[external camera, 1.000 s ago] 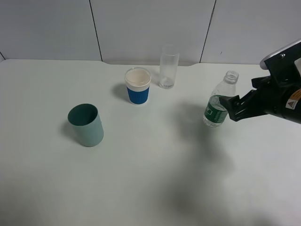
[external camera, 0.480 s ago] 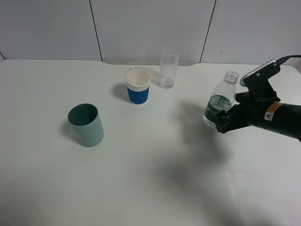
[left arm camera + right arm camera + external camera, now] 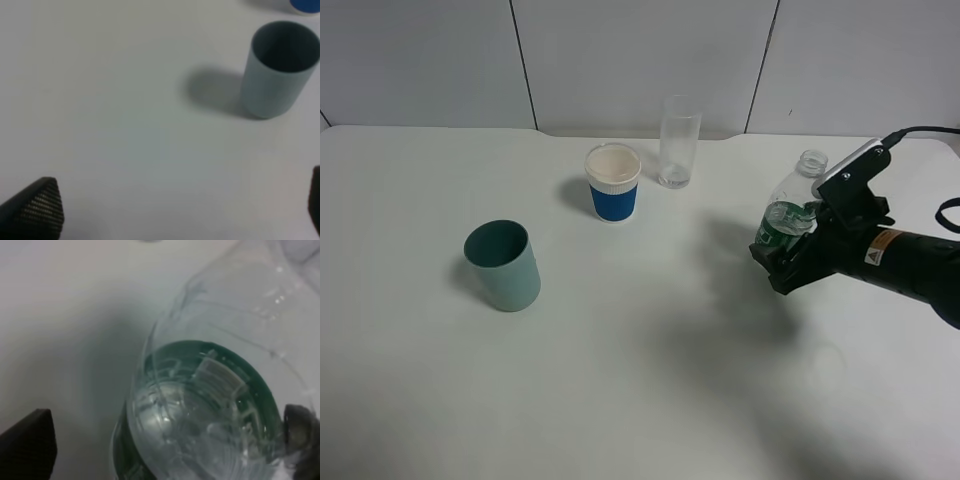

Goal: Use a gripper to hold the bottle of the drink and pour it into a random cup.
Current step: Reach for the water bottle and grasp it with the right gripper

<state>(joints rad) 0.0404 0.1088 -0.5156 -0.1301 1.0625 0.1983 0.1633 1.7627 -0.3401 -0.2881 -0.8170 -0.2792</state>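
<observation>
The bottle of the drink (image 3: 792,205), clear with a dark green label and no cap, stands upright at the right of the table. My right gripper (image 3: 773,252) is low at its labelled lower half, one finger on each side. In the right wrist view the bottle (image 3: 210,390) fills the space between the fingertips (image 3: 27,445), with a gap left on one side, so the gripper (image 3: 165,440) is open. My left gripper (image 3: 175,205) is open and empty above the table near the teal cup (image 3: 277,70); it does not show in the exterior view.
The teal cup (image 3: 503,265) stands at the left. A blue cup with a white rim (image 3: 613,183) and a straight clear glass (image 3: 678,142) stand at the back middle. The blue cup's edge (image 3: 305,5) shows in the left wrist view.
My right gripper has moved left and down, from beside the bottle to straddling its lower half. The bottle and the cups have stayed in place.
</observation>
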